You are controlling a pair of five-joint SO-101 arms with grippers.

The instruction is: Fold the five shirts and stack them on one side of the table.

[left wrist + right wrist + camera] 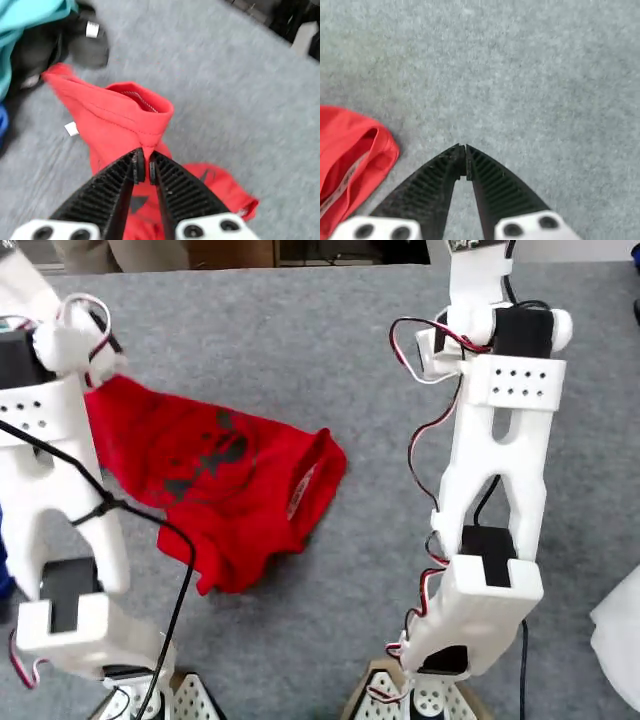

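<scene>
A red shirt (pixel 215 490) with a dark print lies crumpled on the grey table (pixel 330 350), left of the middle. My left gripper (pixel 145 167) is shut on a raised fold of the red shirt (pixel 115 117), at the shirt's far left corner in the high view. The right gripper (pixel 465 162) is shut with nothing in it and hangs over bare grey table. In the right wrist view the collar end of the red shirt (pixel 350 155) lies off to one side of that gripper, apart from it.
A heap of teal (pixel 25 15) and black (pixel 60 50) shirts lies beyond the red one, with a bit of blue cloth (pixel 2 125) beside it. A white cloth (pixel 620 640) lies at the table's right edge. The right arm (pixel 495 490) stands over the right half.
</scene>
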